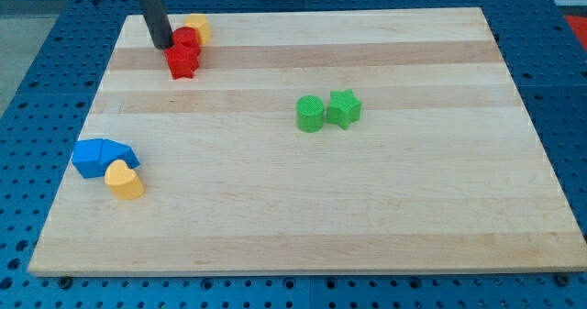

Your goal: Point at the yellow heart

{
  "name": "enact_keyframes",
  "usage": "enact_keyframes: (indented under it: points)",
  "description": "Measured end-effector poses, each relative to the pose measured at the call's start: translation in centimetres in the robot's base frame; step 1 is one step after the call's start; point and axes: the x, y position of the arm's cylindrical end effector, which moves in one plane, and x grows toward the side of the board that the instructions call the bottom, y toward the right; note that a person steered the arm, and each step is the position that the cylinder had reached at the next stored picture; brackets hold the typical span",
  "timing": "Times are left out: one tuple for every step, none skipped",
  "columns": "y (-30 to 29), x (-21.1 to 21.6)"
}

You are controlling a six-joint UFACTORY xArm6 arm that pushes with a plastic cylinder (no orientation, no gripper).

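The yellow heart [124, 180] lies near the view's left edge of the wooden board [367, 226], touching the blue blocks [103, 156] just above it. My tip [162, 45] is at the board's top left, far above the heart, right beside the left side of a red block [186, 42]. A second red block, star-like [182, 63], sits just below it, and another yellow block [198, 27] sits just behind the red ones.
A green cylinder [310, 114] and a green star [344, 108] sit side by side near the board's middle. The board rests on a blue perforated table [37, 61].
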Motion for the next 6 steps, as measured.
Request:
enact_keyframes:
  points:
    - [0.0,4.7]
    - [0.0,9.9]
    - [0.4,14.1]
    - [5.0,18.5]
    - [8.1,24.7]
    - [4.7,31.1]
